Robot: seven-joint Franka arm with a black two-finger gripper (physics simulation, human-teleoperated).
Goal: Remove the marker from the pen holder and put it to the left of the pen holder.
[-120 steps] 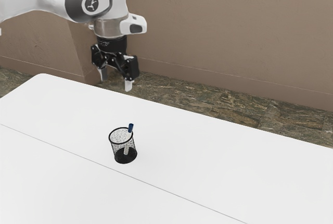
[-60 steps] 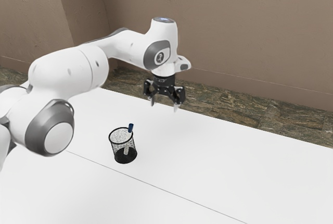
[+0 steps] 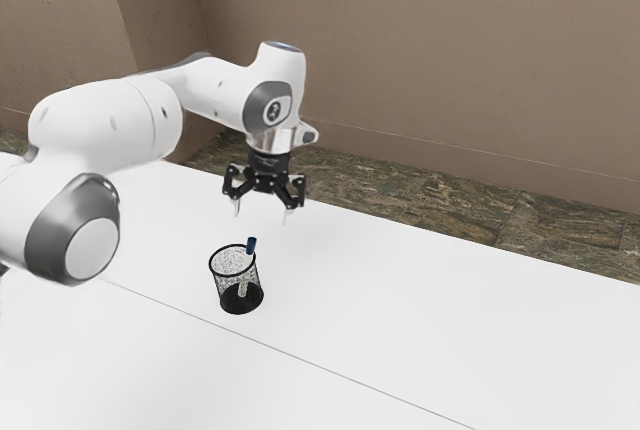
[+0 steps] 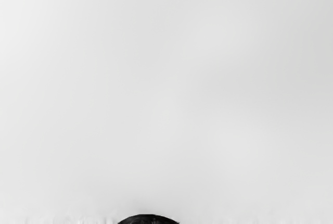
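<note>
My gripper (image 3: 262, 212) hangs above the table in the exterior view, fingers spread apart and nothing between them. Below it stands the black mesh pen holder (image 3: 239, 299), upright on the white table. The marker (image 3: 251, 246) leans inside the holder, its dark blue end sticking up past the rim on the exterior view's right side; its lighter lower part shows through the mesh. In the wrist view a dark curved piece (image 4: 149, 219), apparently part of the holder, appears at the lower edge.
The white table (image 3: 420, 300) carries a thin seam line running past the holder. My arm (image 3: 110, 135) reaches in from the exterior view's left. Beyond the table's far edge lie a patterned floor (image 3: 430, 200) and a brown wall (image 3: 450, 50).
From the exterior view's upper left, my arm first swung out over the table toward its right, then my gripper shifted back toward its left, nearer the holder. Holder and marker have stayed put.
</note>
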